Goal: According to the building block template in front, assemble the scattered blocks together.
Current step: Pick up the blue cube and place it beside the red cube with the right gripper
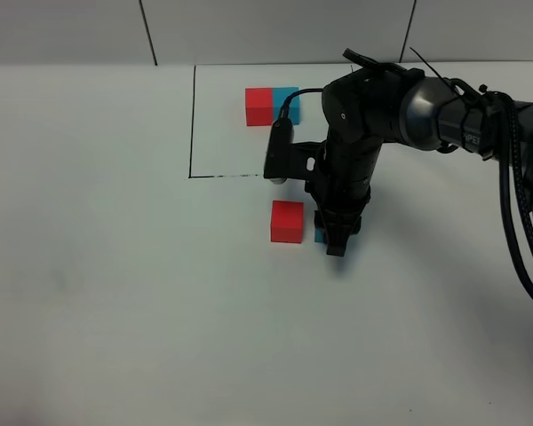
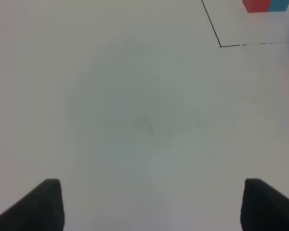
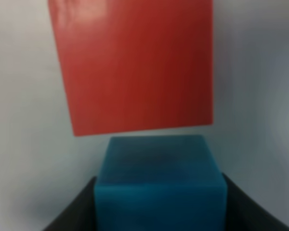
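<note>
The building block template, a joined red and cyan-blue bar, lies inside the thin black frame at the back. It also shows at the edge of the left wrist view. The loose red cube sits on the table below the frame. The loose blue cube sits just right of it, mostly hidden by my right gripper. In the right wrist view the blue cube is held between the dark fingers, a narrow gap from the red cube. My left gripper is open and empty over bare table.
The white table stretches around the cubes. My right arm reaches in from the right, over the frame's right part. The frame's corner shows in the left wrist view. The left arm is out of the exterior high view.
</note>
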You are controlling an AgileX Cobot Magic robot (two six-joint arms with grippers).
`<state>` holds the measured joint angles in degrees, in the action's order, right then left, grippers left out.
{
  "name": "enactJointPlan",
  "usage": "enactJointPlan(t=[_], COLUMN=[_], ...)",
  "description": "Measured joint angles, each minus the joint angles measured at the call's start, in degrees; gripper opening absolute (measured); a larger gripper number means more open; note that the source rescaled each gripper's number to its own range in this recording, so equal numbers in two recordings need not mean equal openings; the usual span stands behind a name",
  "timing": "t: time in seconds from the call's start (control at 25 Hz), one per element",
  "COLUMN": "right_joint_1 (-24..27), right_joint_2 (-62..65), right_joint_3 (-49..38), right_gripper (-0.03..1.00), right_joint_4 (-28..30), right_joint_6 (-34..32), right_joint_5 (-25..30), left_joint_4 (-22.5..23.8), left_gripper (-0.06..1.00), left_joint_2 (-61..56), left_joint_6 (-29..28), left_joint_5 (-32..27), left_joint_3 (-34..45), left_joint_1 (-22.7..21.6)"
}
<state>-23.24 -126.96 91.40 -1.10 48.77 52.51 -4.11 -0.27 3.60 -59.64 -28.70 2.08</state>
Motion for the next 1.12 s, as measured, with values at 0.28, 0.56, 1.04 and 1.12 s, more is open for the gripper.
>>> enactJointPlan(t=[0.28,0.56,1.04,1.12], right_joint_1=[-0.3,-1.6,-2.1,-2.1], right_joint_2=[-0.1,-0.3,-0.3,-0.3], right_joint_3=[0.0,0.1,0.2,0.2], right_gripper=[0.0,0.0,0.0,0.0], right_joint_4=[-0.2,-0.4,-0.1,-0.1], right_joint_6=[0.0,0.0,2.7,3.3], right_joint_5=[-0.9,-2.5,-2.5,-2.5], left_joint_4=[0.0,0.0,0.0,0.0], left_gripper=[0.61,0.61,0.61,0.61], left_joint_2=[0.0,0.0,0.0,0.0], left_joint_6=[0.0,0.0,0.0,0.0], left_joint_5=[0.0,0.0,0.0,0.0], left_joint_3=[0.0,0.0,0.0,0.0], left_joint_1=[0.0,0.0,0.0,0.0])
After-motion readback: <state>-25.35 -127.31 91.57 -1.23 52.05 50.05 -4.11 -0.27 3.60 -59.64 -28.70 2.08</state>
